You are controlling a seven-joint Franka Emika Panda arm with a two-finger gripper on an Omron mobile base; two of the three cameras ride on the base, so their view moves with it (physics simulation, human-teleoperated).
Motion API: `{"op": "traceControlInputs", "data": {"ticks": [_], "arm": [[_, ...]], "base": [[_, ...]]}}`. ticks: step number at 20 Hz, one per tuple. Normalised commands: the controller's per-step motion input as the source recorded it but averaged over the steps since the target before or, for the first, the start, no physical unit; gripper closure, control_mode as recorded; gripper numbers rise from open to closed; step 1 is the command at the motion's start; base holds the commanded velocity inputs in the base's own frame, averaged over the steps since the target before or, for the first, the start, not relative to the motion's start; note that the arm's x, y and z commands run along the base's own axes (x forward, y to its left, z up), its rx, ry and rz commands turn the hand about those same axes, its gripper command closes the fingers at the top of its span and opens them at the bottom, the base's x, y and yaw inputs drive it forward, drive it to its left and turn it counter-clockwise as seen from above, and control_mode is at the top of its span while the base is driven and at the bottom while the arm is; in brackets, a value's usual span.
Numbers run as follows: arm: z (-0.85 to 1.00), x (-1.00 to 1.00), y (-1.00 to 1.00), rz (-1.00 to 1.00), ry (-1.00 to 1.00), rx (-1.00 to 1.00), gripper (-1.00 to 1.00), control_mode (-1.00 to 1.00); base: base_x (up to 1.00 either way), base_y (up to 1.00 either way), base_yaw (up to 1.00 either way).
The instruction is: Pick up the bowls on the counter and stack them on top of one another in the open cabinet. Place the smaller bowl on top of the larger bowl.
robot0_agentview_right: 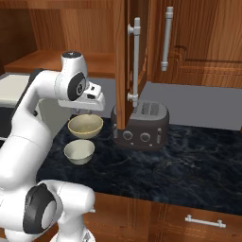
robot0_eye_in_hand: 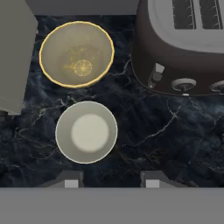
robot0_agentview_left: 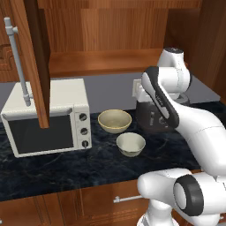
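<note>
**Claw high over two bowls**

Both bowls sit on the dark worktop [robot0_agentview_left: 53, 170], between the microwave [robot0_agentview_left: 46, 117] on the left and the toaster [robot0_agentview_right: 140, 124] on the right. The yellow bowl [robot0_eye_in_hand: 77, 54] lies farther back, the small pale bowl [robot0_eye_in_hand: 86, 132] just in front, close but apart. The claw [robot0_eye_in_hand: 109, 180] hangs above them, fingers spread wide, holding nothing. The cabinet [robot0_agentview_left: 106, 62] stands open overhead.
</note>
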Motion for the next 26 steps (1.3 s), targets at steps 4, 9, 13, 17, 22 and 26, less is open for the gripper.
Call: {"op": "traceControlInputs", "data": {"ticks": [4, 9, 13, 17, 22, 26], "arm": [[-0.01, -0.15, -0.01, 0.00, -0.03, 0.00, -1.00, -1.00], [-0.11, -0.39, -0.03, 0.00, -0.03, 0.00, -1.00, -1.00], [-0.22, -0.41, -0.01, 0.00, 0.00, 0.02, -1.00, -1.00], [-0.30, -0.11, 0.00, 0.00, 0.07, 0.06, -1.00, -1.00], [-0.36, 0.00, 0.00, -0.02, 0.13, 0.10, -1.00, -1.00], [-0.42, 0.00, 0.00, -0.02, 0.14, 0.04, -1.00, -1.00]], "base": [[0.00, 0.00, 0.00], [0.00, 0.00, 0.00], [0.00, 0.00, 0.00], [0.00, 0.00, 0.00], [0.00, 0.00, 0.00], [0.00, 0.00, 0.00]]}}
